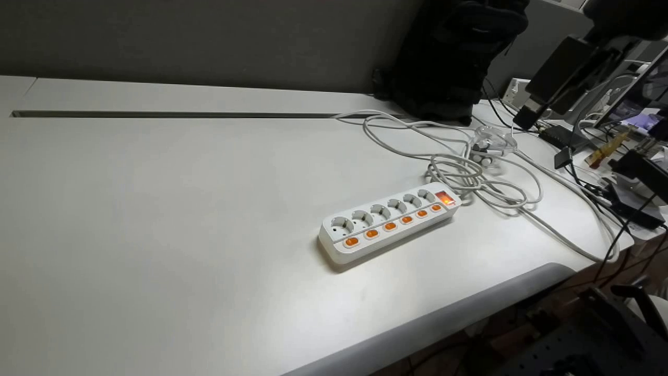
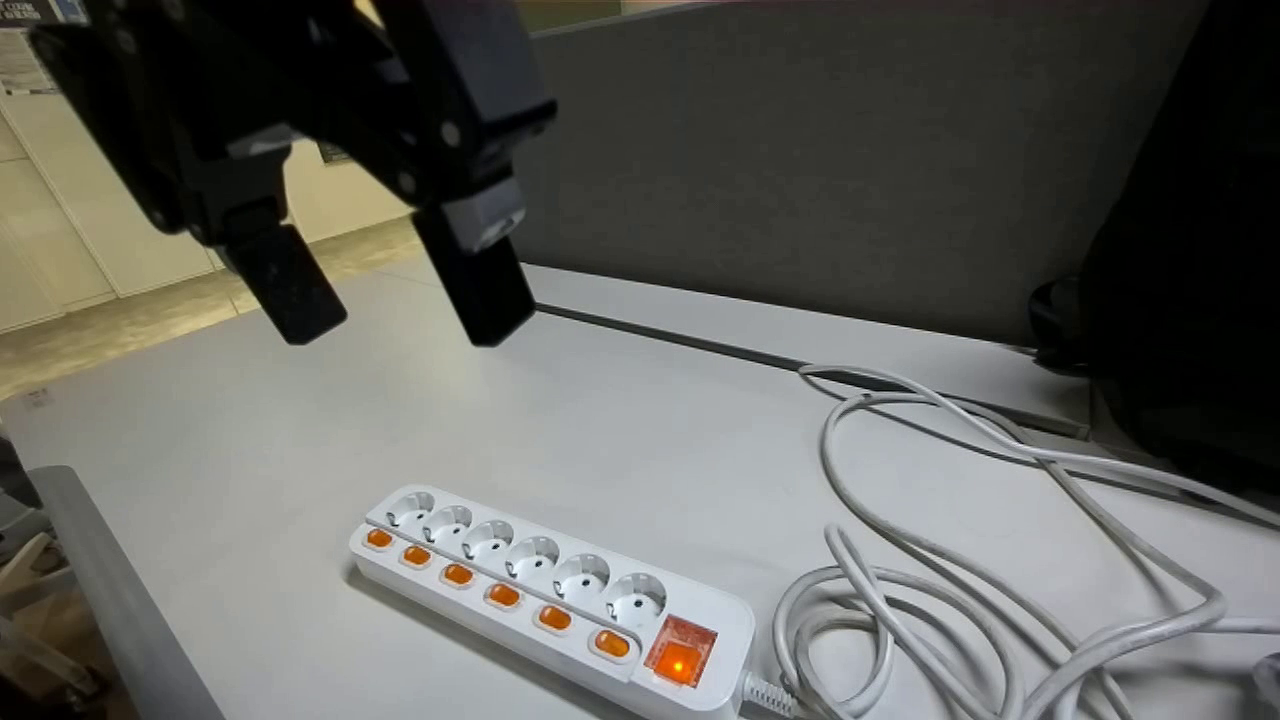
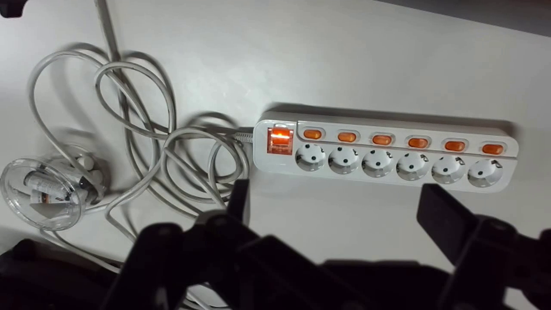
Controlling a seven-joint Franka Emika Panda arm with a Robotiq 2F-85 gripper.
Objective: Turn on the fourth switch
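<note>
White plastic oblong power strip (image 3: 394, 150) below spread jaws; could press two orange oval switches (image 3: 418, 142) if lowered unclosed.

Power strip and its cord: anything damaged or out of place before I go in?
The cord lies in untidy, overlapping loops beside the power strip, nearest its large lit switch. No damage shows on either.

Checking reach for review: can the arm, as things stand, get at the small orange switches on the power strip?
Likely yes: the gripper hangs above the table, no object covers the switches, and the cable lies off one end of the strip.
</note>
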